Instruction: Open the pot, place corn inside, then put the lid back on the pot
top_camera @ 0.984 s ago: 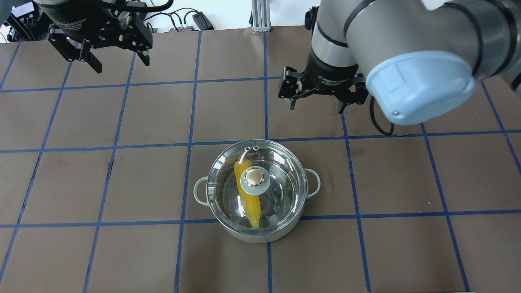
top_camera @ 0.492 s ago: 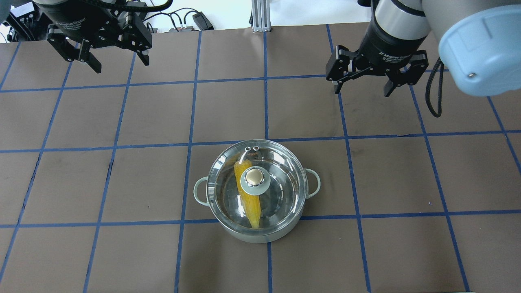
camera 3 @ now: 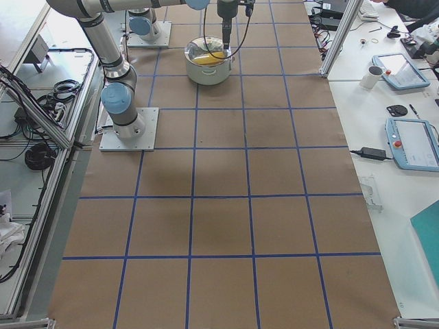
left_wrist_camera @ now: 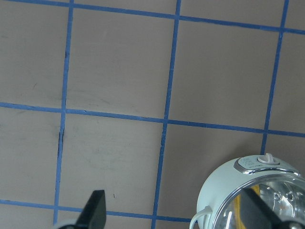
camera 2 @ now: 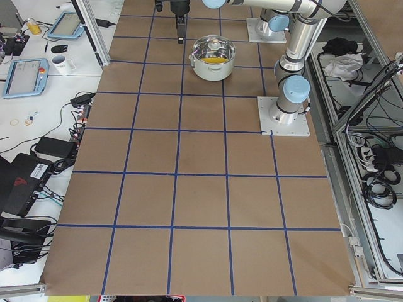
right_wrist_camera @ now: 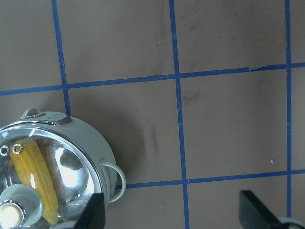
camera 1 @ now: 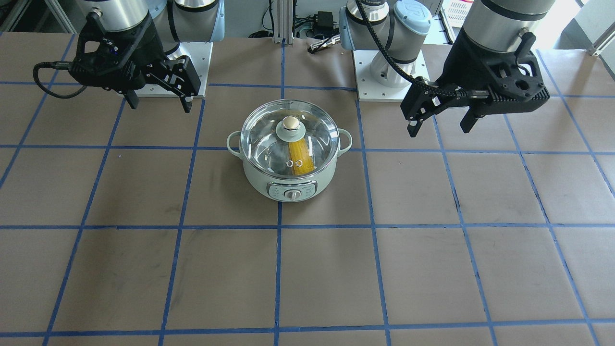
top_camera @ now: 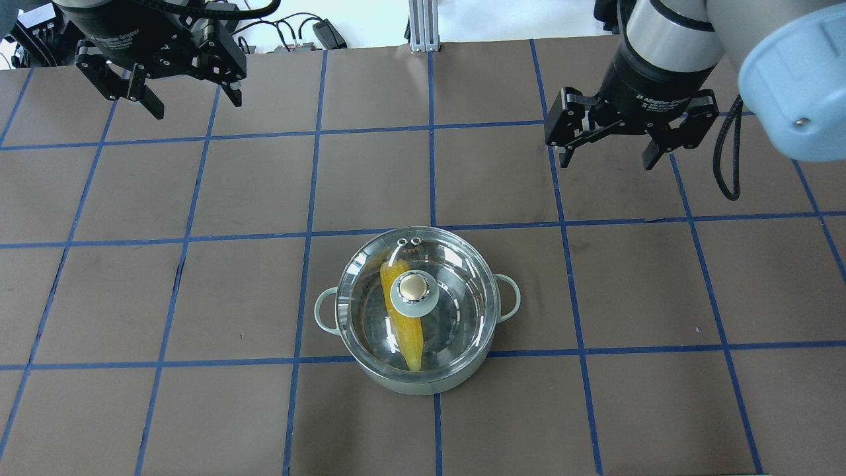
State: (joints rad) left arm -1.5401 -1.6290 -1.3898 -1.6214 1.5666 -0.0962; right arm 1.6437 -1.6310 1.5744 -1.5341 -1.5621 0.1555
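The mint-green pot (top_camera: 410, 389) stands on the table's middle, its dial panel (camera 1: 291, 192) facing away from the robot. The glass lid (top_camera: 456, 277) sits on it, knob (top_camera: 413, 289) upright. The yellow corn (top_camera: 402, 330) lies inside under the glass; it also shows in the front view (camera 1: 301, 156) and the right wrist view (right_wrist_camera: 38, 171). My left gripper (top_camera: 197, 106) is open and empty, far back left of the pot. My right gripper (top_camera: 605, 162) is open and empty, back right of the pot, well apart from it.
The brown table carries a grid of blue tape lines (top_camera: 431, 178). The two arm bases (camera 1: 389, 77) stand behind the pot on the robot's side. Cables and a metal post (top_camera: 420, 26) lie past the far edge.
My right gripper has moved away from the pot, back and to the right, still open and empty. The left gripper, pot, lid and corn have not moved.
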